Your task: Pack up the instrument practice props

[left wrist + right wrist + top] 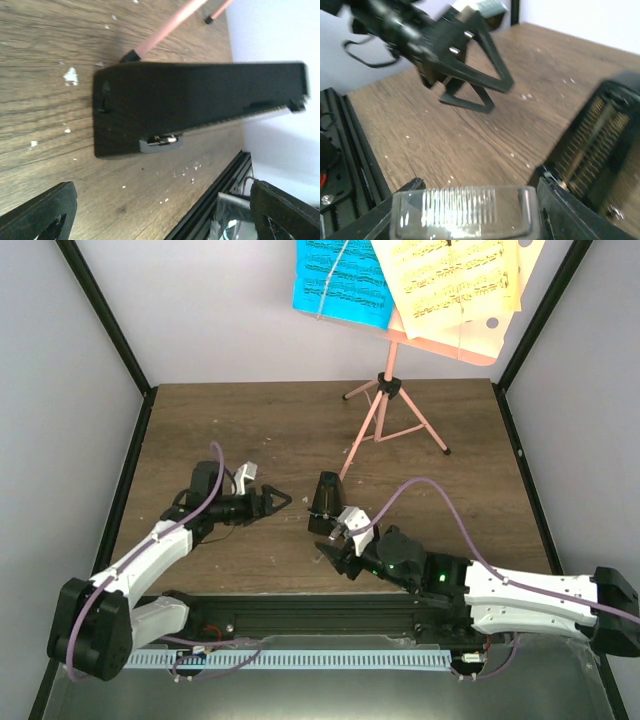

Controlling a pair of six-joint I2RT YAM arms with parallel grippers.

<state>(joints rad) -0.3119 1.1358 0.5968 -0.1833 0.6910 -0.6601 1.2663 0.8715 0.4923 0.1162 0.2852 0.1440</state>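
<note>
- The left gripper (278, 502) hangs with its jaws wide open and nothing in them. It points along the bench (250, 425) at the metronome (325, 498), close to it but not touching.
- The right gripper (333, 544) sits just on the near side of the metronome. From its own wrist view I judge it clamped on a clear ribbed piece (465, 210) that spans its fingers.
- The metronome stands about mid-bench, a little nearer the near edge than the far one.
- I expect the metronome to be light and rigid, but its tapered faces look smooth, so a high pinch could slide off. I'd take it low, across the broad base.
- The music stand (386, 390) stands toward the far edge, right of centre. It carries a blue page (340, 280) and yellow pages (450, 275).
- The stand looks top-heavy on its thin legs, so I'd grip the pole near the leg hub.
- The pages are thin and floppy, so I'd lift those off first.
</note>
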